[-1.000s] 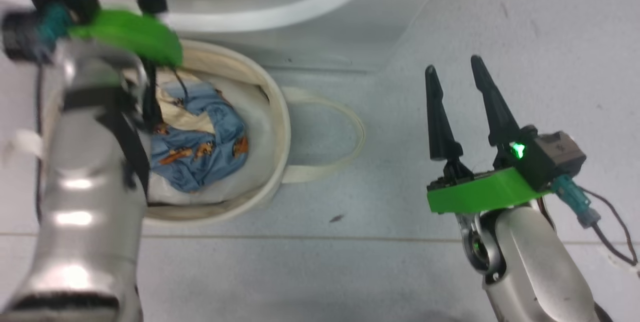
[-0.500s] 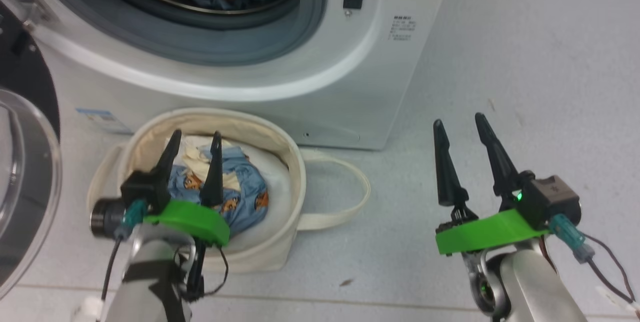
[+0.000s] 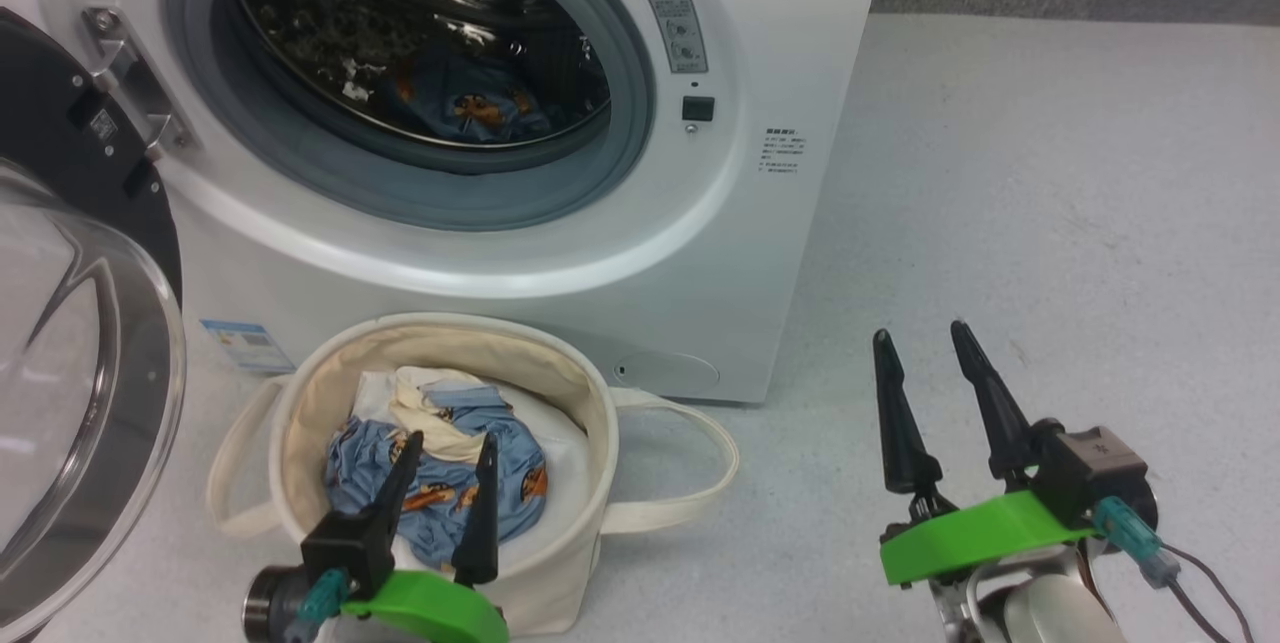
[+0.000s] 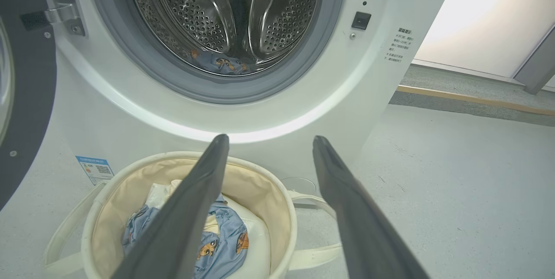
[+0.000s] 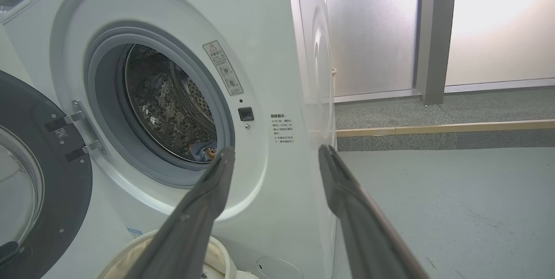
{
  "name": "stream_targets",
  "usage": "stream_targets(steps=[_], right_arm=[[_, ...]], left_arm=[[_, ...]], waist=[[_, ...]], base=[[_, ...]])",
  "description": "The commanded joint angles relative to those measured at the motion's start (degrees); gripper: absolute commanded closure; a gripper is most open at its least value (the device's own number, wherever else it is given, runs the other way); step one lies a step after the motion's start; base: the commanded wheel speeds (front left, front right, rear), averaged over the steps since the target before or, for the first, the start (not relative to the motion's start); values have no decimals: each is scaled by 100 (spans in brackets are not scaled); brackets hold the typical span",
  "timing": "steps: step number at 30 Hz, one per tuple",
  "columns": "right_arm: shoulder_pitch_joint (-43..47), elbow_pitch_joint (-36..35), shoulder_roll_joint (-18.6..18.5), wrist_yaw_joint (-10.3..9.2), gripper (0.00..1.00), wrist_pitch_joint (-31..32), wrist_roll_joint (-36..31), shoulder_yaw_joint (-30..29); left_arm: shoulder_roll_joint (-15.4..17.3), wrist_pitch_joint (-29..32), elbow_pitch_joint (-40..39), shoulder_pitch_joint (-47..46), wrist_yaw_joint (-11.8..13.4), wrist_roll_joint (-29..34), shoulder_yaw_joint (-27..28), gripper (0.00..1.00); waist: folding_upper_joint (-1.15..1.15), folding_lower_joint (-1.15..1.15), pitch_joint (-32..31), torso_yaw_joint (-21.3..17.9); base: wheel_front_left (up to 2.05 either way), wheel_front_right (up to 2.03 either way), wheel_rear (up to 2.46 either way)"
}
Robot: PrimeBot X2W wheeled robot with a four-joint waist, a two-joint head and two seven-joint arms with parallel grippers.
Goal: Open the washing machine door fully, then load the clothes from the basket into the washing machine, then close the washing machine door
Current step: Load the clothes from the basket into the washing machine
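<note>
Clothes of soft light-blue, orange-printed fabric (image 3: 515, 458) lie bunched in the round cream canvas basket (image 3: 600, 423) before the white front-loading washing machine (image 3: 760, 253) in the head view; the left gripper (image 3: 452, 438) hovers near them, fingers spread and empty, the right gripper (image 3: 920, 330) open too, well aside. Left wrist view: the heap looks light and limp, likely to drape; pinch a raised fold near its middle. Right wrist view: the round black-rimmed door (image 5: 65, 192) stands wide open

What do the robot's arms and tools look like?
The left tool and right tool each have two long, dark, pointed fingers on a bright green plate. The right carries a grey box, a teal plug with thin dark cable, and a silvery forearm.
</note>
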Motion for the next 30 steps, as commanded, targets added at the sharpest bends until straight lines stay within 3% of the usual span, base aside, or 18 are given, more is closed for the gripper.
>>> stream_targets(steps=[1,14,30], right_arm=[[-51,-168,15,3,0,-70,22,125],[67,-117,15,3,0,-70,51,186],[38,-192,15,3,0,-70,129,132]], left_arm=[[67,-28,-238,-54,67,4,156,0],[67,-28,-423,250,338,294,143,0],[67,-28,-605,222,389,481,82,0]], waist=[[0,1,-52,-4],[0,1,-186,-13],[0,1,-76,12]], base=[[0,0,0],[0,0,0],[0,0,0]])
